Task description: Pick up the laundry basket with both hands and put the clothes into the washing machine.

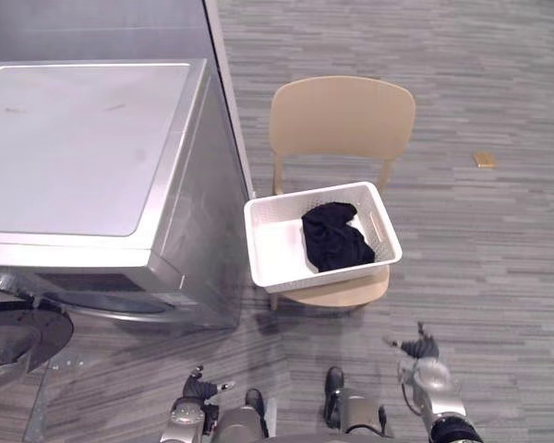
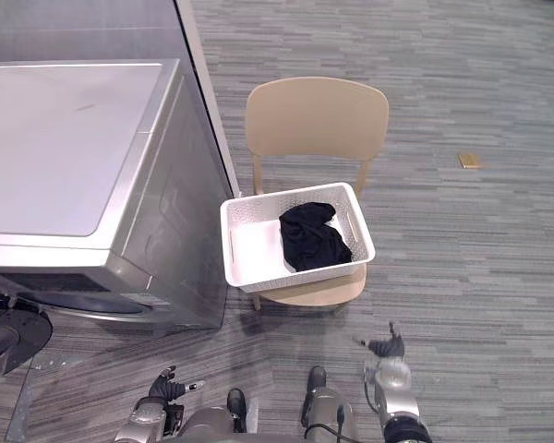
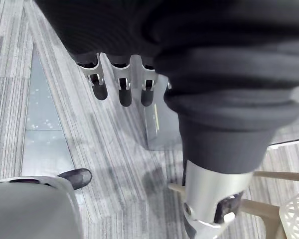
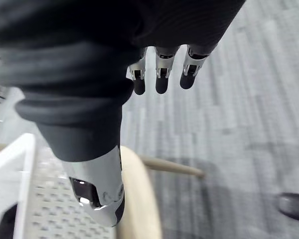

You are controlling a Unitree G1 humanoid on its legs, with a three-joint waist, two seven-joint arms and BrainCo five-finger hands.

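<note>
White laundry basket (image 1: 282,247) resting on the seat of a beige chair (image 1: 342,115), held by neither hand. Inside, toward its right half, a bundle of black clothes (image 1: 334,238); left half bare. Just left of basket and chair, silver-grey washing machine (image 1: 74,148), flat top closed, round front door (image 1: 18,337) hanging open at the near left. Near, well short of the chair: left hand (image 1: 196,392) low in front of the machine's right corner, fingers (image 3: 122,84) relaxed and straight, grasping nothing; right hand (image 1: 423,362) near and right of the chair, fingers (image 4: 159,74) likewise released, empty. Far right on the grey striped floor, a small tan tag (image 1: 484,159).
</note>
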